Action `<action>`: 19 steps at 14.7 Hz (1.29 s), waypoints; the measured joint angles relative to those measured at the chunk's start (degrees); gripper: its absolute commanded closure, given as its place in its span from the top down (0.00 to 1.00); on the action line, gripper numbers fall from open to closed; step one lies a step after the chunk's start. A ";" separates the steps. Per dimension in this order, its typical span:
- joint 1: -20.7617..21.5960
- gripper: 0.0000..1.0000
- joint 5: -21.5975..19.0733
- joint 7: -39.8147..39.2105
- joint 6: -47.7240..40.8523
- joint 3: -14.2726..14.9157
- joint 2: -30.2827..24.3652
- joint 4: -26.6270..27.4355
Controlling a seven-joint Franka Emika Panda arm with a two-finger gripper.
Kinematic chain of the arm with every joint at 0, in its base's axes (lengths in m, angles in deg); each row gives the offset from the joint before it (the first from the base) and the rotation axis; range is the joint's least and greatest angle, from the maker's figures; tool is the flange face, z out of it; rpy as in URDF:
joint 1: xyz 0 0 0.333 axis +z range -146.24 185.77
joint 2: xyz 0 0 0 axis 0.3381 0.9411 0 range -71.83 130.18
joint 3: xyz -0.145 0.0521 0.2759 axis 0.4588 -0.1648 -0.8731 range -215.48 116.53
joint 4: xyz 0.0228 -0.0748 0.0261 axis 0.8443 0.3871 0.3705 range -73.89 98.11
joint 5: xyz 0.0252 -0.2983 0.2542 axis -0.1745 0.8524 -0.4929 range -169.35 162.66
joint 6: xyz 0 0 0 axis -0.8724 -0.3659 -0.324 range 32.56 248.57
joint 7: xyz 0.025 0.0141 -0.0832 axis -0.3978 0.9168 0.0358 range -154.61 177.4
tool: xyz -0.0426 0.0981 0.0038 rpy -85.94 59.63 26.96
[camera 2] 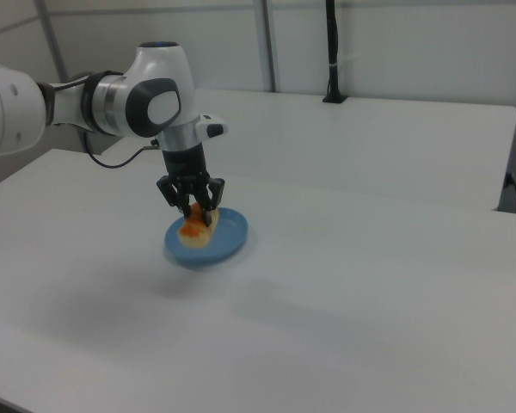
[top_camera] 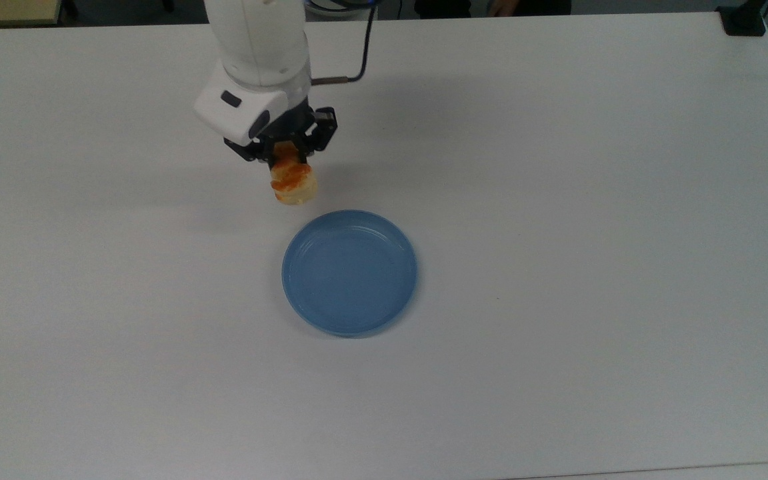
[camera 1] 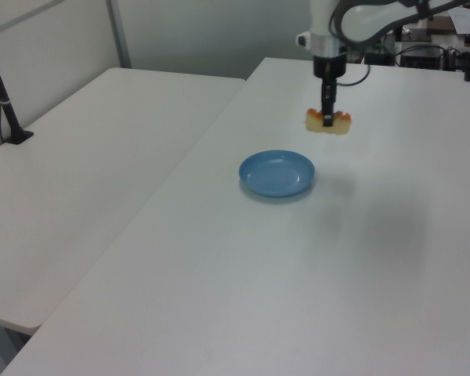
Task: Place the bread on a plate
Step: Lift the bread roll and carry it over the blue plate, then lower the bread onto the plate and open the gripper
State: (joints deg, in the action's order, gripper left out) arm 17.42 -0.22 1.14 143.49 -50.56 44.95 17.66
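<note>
The bread (top_camera: 293,183) (camera 1: 329,123) (camera 2: 197,227), a pale roll with orange-brown bumps, hangs in the air with my gripper (top_camera: 285,158) (camera 1: 327,114) (camera 2: 193,209) shut on its middle. It hangs above the table just outside the rim of the plate (top_camera: 349,271) (camera 1: 276,173) (camera 2: 226,239), toward the top view's upper left. The light-blue plate lies flat on the white table with nothing on it. In the right view the bread overlaps the plate's near side.
The white table (top_camera: 557,200) stretches wide on all sides of the plate. A second white table (camera 1: 86,157) adjoins it on the left view's left. A black post stands at its far edge (camera 1: 4,102). My arm's shadow falls on the table in front of the bread in the left and right views.
</note>
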 measured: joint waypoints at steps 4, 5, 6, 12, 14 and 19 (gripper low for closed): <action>2.65 0.40 0.00 11.05 0.04 0.08 6.96 -7.81; 3.18 0.40 0.01 13.22 0.04 0.12 8.76 -9.84; 3.67 0.40 0.03 15.24 0.04 0.14 10.54 -11.78; 6.16 0.40 0.09 25.76 0.04 0.25 18.98 -19.89; 6.60 0.66 0.09 29.21 0.07 0.26 21.28 -22.08; 6.68 0.98 0.09 33.12 0.76 0.38 22.71 -23.64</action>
State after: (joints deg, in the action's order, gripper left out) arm 24.10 -0.13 34.27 144.25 -50.18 67.65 -5.98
